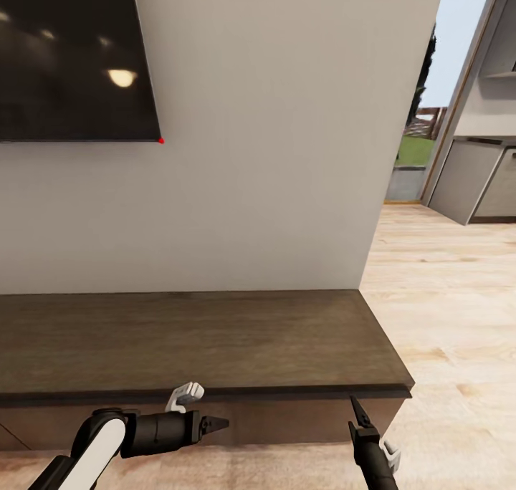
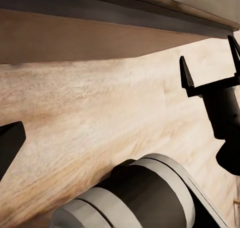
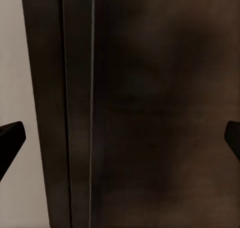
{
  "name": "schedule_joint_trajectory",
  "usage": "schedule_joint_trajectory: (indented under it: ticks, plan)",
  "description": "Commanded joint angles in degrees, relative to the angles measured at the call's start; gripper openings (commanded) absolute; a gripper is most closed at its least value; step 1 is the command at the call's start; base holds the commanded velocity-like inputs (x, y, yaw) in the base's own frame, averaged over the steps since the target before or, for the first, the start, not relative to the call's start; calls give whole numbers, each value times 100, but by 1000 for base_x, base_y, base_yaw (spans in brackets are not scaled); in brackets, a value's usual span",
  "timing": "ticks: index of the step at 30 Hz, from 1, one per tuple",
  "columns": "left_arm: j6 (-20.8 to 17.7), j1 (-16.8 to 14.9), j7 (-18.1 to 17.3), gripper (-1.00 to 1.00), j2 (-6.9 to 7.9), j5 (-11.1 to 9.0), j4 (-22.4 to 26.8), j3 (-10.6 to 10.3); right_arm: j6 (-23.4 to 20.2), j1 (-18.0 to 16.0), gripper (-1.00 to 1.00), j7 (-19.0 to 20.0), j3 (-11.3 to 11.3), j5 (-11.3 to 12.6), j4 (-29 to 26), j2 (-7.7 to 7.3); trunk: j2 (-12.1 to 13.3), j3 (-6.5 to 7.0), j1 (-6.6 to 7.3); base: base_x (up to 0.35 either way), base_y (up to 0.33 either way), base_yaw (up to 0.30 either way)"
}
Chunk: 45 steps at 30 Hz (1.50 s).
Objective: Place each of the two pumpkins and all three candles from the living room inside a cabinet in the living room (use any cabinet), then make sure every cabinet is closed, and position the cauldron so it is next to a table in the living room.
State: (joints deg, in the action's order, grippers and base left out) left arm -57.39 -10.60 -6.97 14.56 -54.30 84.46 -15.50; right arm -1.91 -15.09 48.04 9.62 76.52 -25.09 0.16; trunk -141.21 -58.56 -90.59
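The cabinet (image 1: 201, 339) is a long, low dark-brown unit standing against the white wall, its flat top bare. My left gripper (image 1: 216, 424) hangs low before the cabinet's front face, pointing right, open and holding nothing. My right gripper (image 1: 356, 412) points upward just below the top's overhang near the cabinet's right end. In the left wrist view the right gripper (image 2: 210, 63) has its two fingers spread apart with nothing between them. The right wrist view looks closely at the dark cabinet wood (image 3: 150, 108). The pumpkins, candles, cauldron and table are out of view.
A black television (image 1: 72, 53) hangs on the wall above the cabinet's left part. Pale wooden floor (image 1: 451, 318) stretches to the right of the cabinet, leading to an opening with grey kitchen units (image 1: 480, 182). A grey cylindrical part of my own body (image 2: 140, 193) lies below the left gripper.
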Motion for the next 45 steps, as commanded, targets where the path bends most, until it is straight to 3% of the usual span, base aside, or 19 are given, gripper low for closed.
schedule_joint_trajectory:
  ticks: [1, 45]
  plan:
    - [-9, -4, -59, 100, 3, 60, 1, -2, -20, -3, 100, 21, 1, 38, 4, 2, -2, -5, 1, 10, -9, 0]
    - [-7, -4, -59, 100, 3, 60, 1, -6, -39, -3, 100, 25, -4, -15, 4, 1, -2, -5, 1, 20, 28, 0]
